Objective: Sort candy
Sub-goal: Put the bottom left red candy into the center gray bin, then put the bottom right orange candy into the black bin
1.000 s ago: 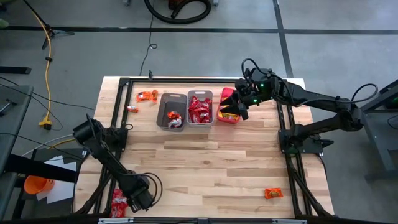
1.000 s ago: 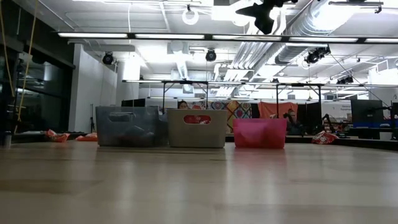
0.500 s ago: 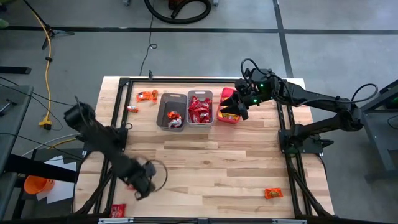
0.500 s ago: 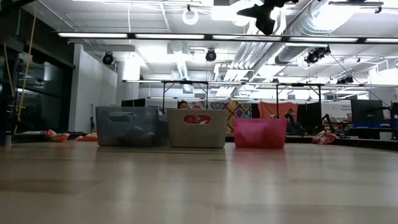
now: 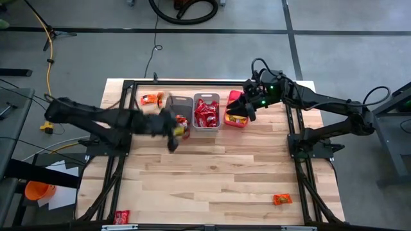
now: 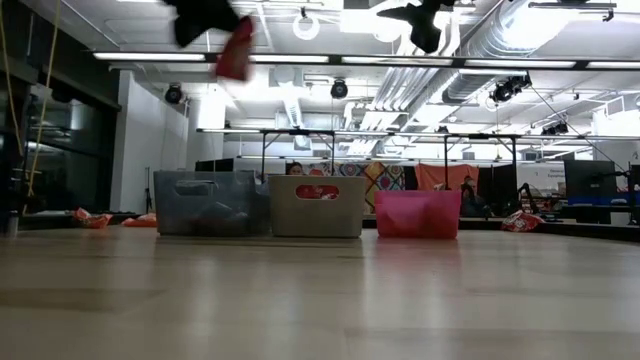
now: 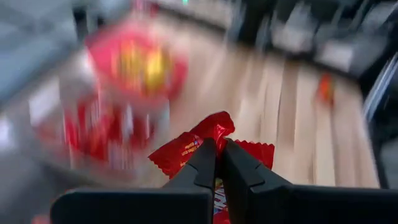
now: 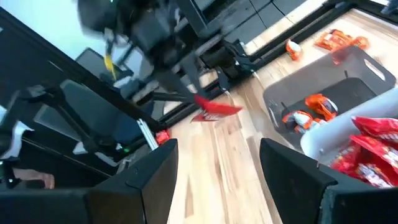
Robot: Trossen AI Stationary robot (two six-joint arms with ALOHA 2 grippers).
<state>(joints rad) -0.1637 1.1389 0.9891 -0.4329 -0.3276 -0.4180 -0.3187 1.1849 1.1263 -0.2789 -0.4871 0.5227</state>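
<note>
left gripper [image 7: 216, 163]: pressed together on a red candy packet [image 7: 205, 140], raised beside the grey bin [image 5: 177, 114]
right gripper [image 5: 247, 115]: fingers spread, above the pink bin [image 5: 235, 110]
other candy: in the middle bin [image 5: 207, 110], loose near the grey bin

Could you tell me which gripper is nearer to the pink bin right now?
Right. The right gripper hangs open directly over the pink bin, while the left gripper, shut on a red candy, is near the dark bin, two bins away.
</note>
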